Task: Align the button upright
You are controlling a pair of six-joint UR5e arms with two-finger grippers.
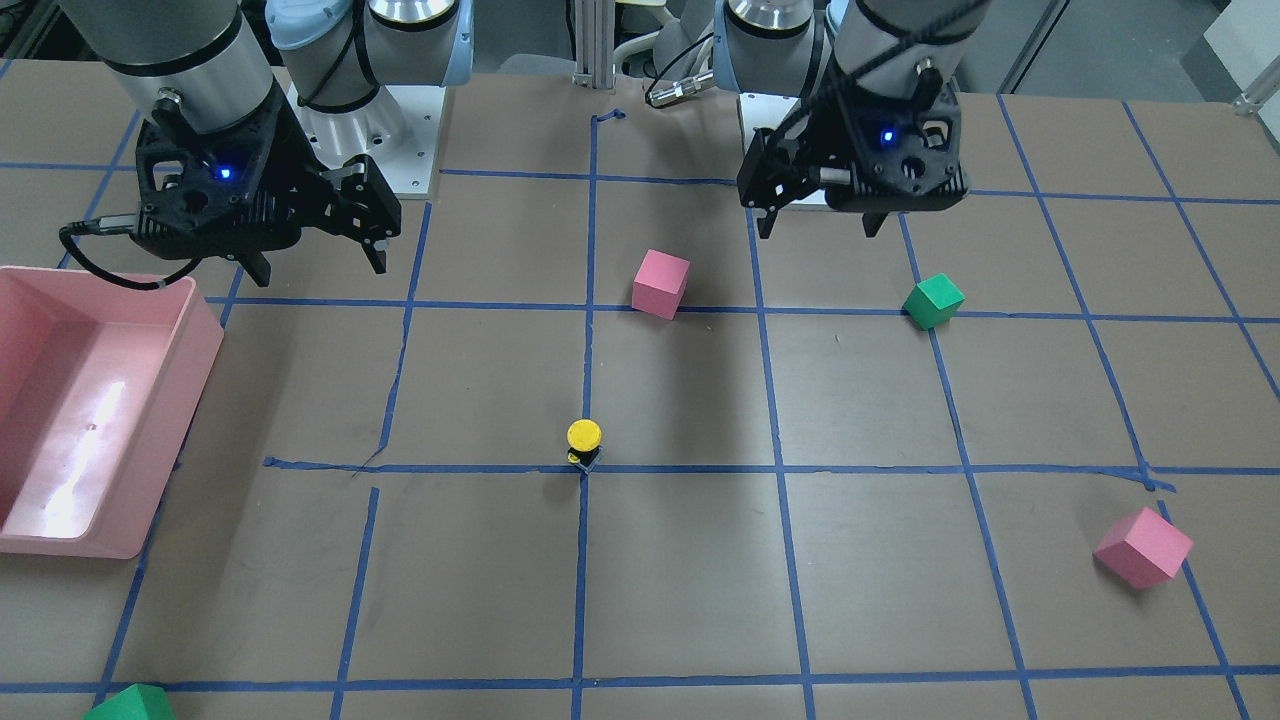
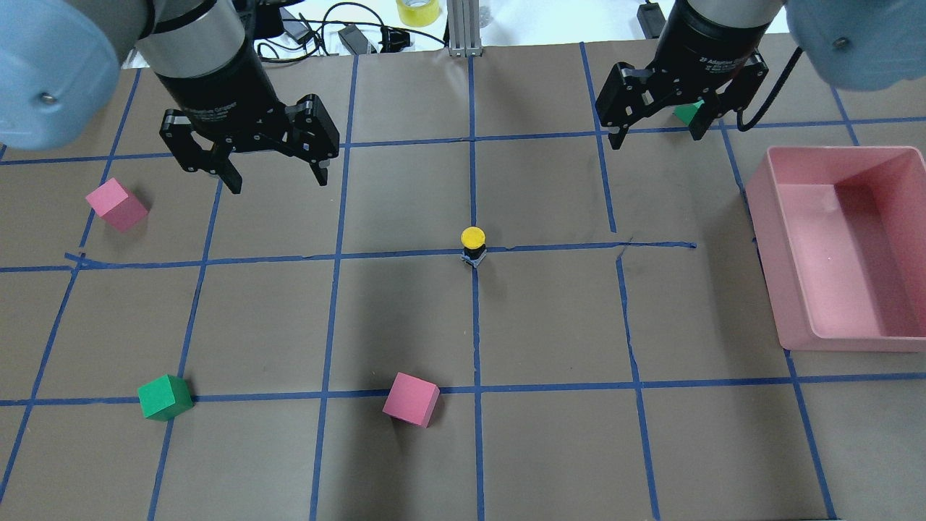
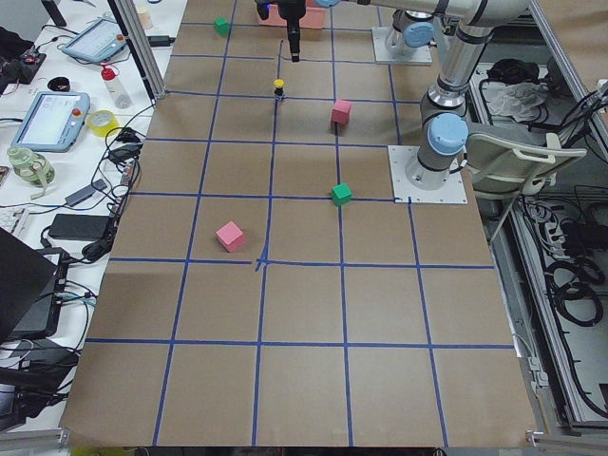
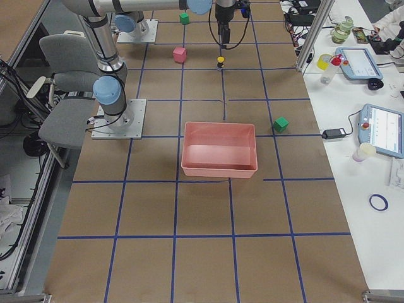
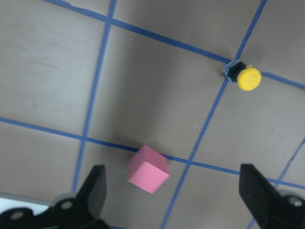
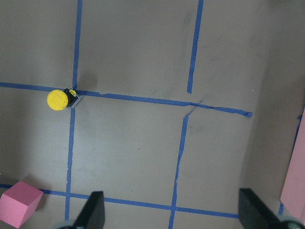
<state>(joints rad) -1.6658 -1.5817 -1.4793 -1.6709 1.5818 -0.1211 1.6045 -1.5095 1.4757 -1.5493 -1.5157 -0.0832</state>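
The button (image 2: 472, 244) stands mid-surface (image 2: 550, 449), a cube (image 2: 411, 399) between it and the robot's base (image 1: 400, 140), the bin (image 2: 832, 340) to its right.

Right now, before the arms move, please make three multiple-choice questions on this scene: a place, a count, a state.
1. Where does the button stand? A) in the pink bin B) on a crossing of blue tape lines C) on a green cube
2. How many pink cubes show in the overhead view? A) four B) one C) two
3. How is the left gripper? A) open, empty B) shut on the button C) shut, empty
Answers: B, its base sits where two lines cross; C, one far left, one bottom centre; A, fingers apart, nothing between.
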